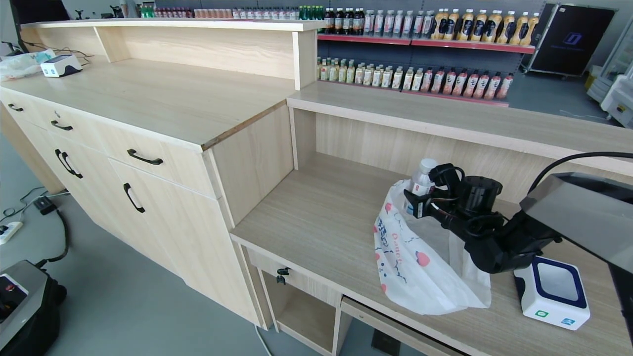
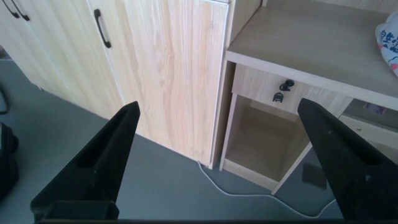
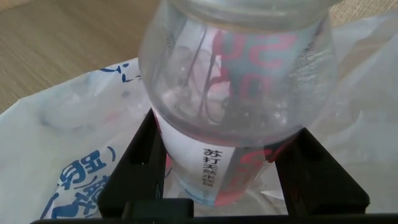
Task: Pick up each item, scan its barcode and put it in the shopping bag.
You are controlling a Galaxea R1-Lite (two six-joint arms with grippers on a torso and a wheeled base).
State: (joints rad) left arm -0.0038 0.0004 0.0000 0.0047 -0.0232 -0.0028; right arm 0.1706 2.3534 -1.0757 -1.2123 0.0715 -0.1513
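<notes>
My right gripper (image 1: 419, 200) is shut on a clear plastic bottle (image 1: 422, 184) with a white cap and a red and white label, held upright inside the white printed shopping bag (image 1: 418, 262). Up close, the bottle (image 3: 239, 99) sits between the black fingers (image 3: 134, 171), with the bag (image 3: 68, 130) around it. A white and blue barcode scanner (image 1: 553, 292) stands on the counter right of the bag. My left gripper (image 2: 217, 155) hangs open and holds nothing, high over the grey floor in front of the cabinets.
The bag stands on a lower wooden counter (image 1: 316, 217) with a back wall. A taller counter with drawers (image 1: 143, 158) rises to the left. Drink shelves (image 1: 415, 74) line the back. A small open cubby (image 2: 261, 143) lies under the counter.
</notes>
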